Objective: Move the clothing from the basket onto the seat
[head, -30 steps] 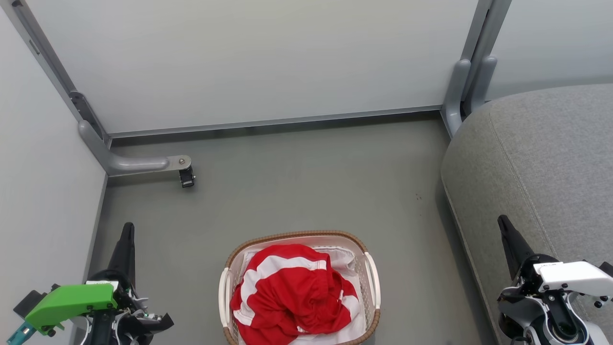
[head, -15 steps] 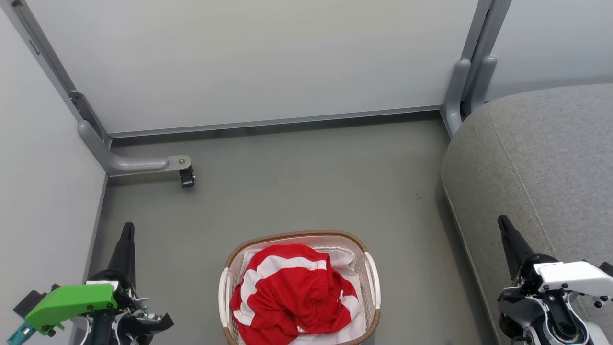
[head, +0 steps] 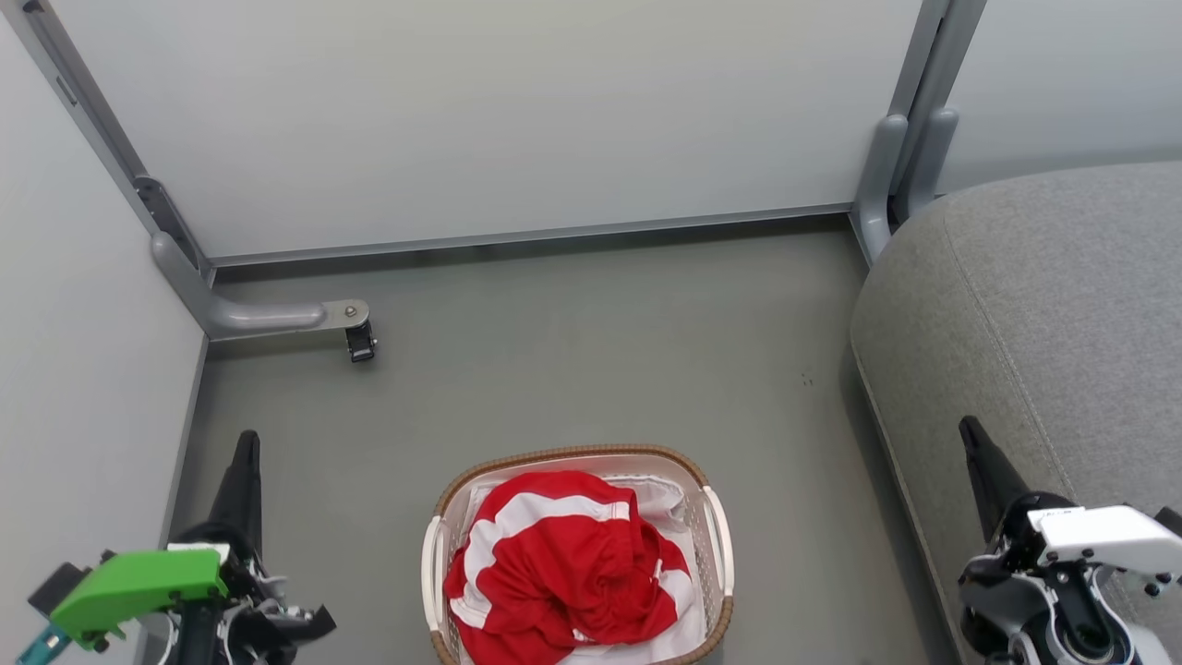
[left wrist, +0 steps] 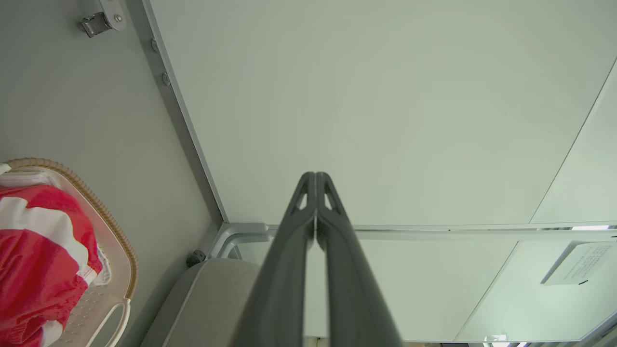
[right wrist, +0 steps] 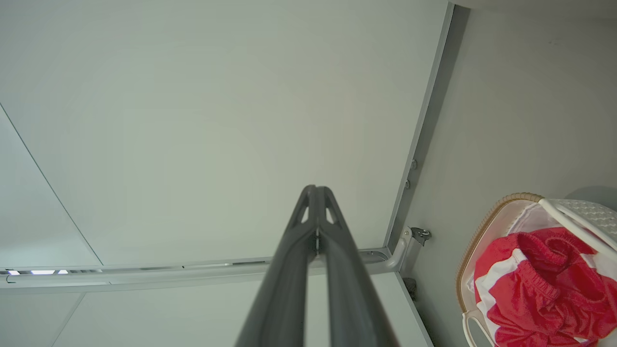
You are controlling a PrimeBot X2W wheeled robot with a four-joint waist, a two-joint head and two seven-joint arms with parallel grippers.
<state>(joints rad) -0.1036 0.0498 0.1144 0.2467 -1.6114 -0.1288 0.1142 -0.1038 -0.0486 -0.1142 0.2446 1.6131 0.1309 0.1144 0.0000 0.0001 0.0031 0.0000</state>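
A: Room?

B: Grey-green floor [head: 572,351]. Pale panels [head: 480,120] on grey frames close the back and the left side.

A: Task items?

B: One basket [head: 572,453], white with a brown woven rim, on the floor, low in the middle of the head view. Contents: clothing [head: 554,554], red with white stripes, heaped inside. White fabric [head: 660,494] shows under it at the far end. One seat [head: 1062,305], grey, to the right, with a strip of floor between it and the basket. All the red that shows lies in the basket.

A: Claws?

B: Left claw [head: 247,439], low left, fingers pressed together, holding nothing, well apart from the basket. Right claw [head: 968,425], low right, in front of the seat's edge, likewise together and bare.

A: Step in hand?

B: The start, by my reading, with nothing lifted yet. The next move calls for one claw to part its fingers, come down over the heap and pinch a raised red fold, not the white fabric and not a handle. Then it lifts clear of the rim and carries right to the seat.

A: Writing, brands?

B: One paper sheet [left wrist: 576,262] on a panel in the left wrist view. It has printed lines, too small to read. No brand legible.
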